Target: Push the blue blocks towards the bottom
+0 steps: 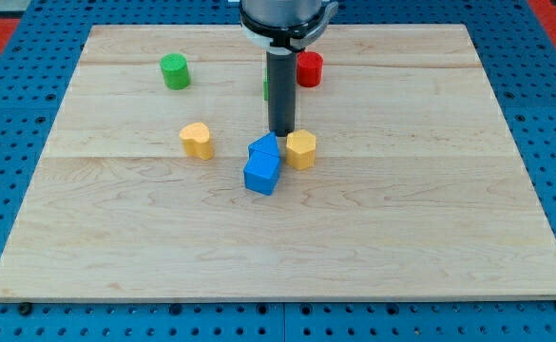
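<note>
Two blue blocks sit together near the board's middle. The upper blue block (265,148) is wedge-like and touches the blue cube (261,175) just below it. My tip (281,134) stands right above the upper blue block, at its upper right edge, between it and a yellow hexagonal block (301,149). The rod (281,90) rises straight up from there.
A yellow heart-shaped block (197,141) lies to the left of the blue blocks. A green cylinder (175,71) is at the upper left. A red cylinder (309,68) is right of the rod, and a green block (265,84) shows partly behind the rod.
</note>
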